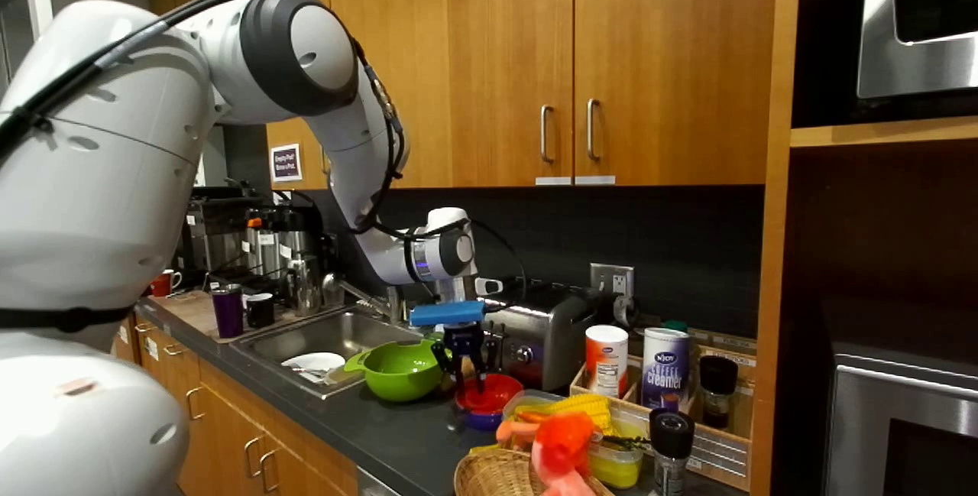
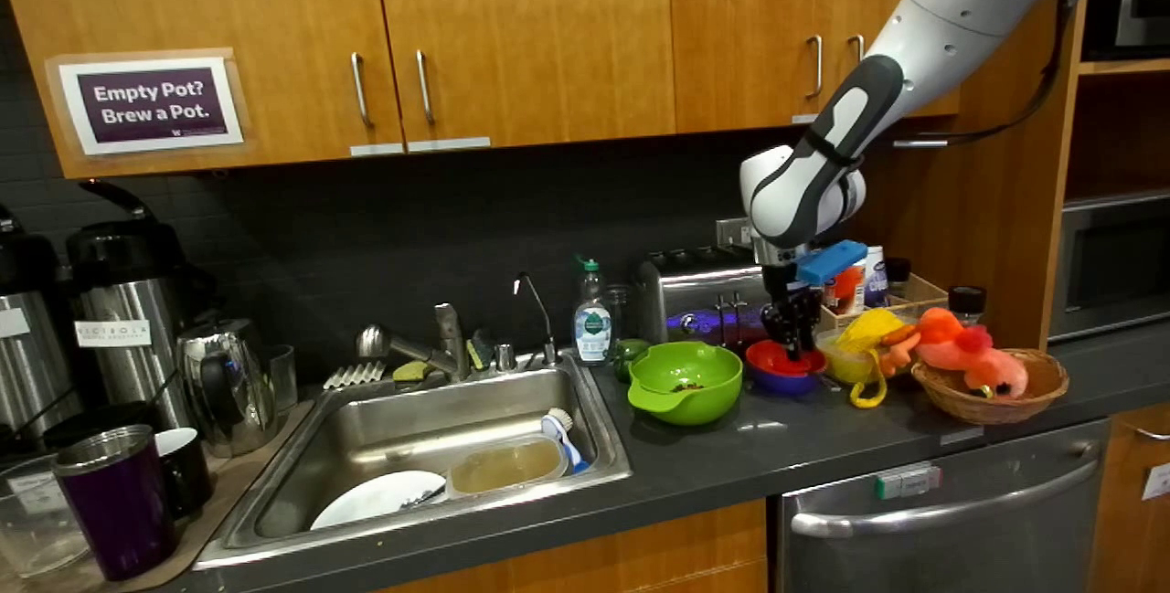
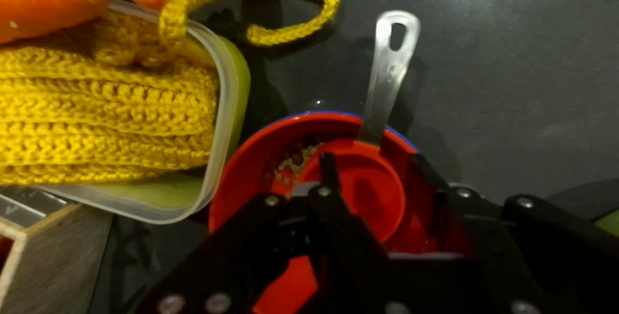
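A red bowl sits nested in a blue bowl on the dark counter. Within it lies a red measuring scoop, its metal handle reaching out over the rim. Small pale grains lie beside the scoop. My gripper points down into the red bowl with its jaws apart, also seen in both exterior views. One fingertip is over the scoop's near side, the other toward the bowl's wall; nothing is gripped between them. Whether either finger touches scoop or bowl I cannot tell.
A green bowl stands beside the nested bowls, a toaster behind. On the opposite side are a plastic container with a yellow knitted item, a wicker basket with a pink plush, and a wooden organizer.
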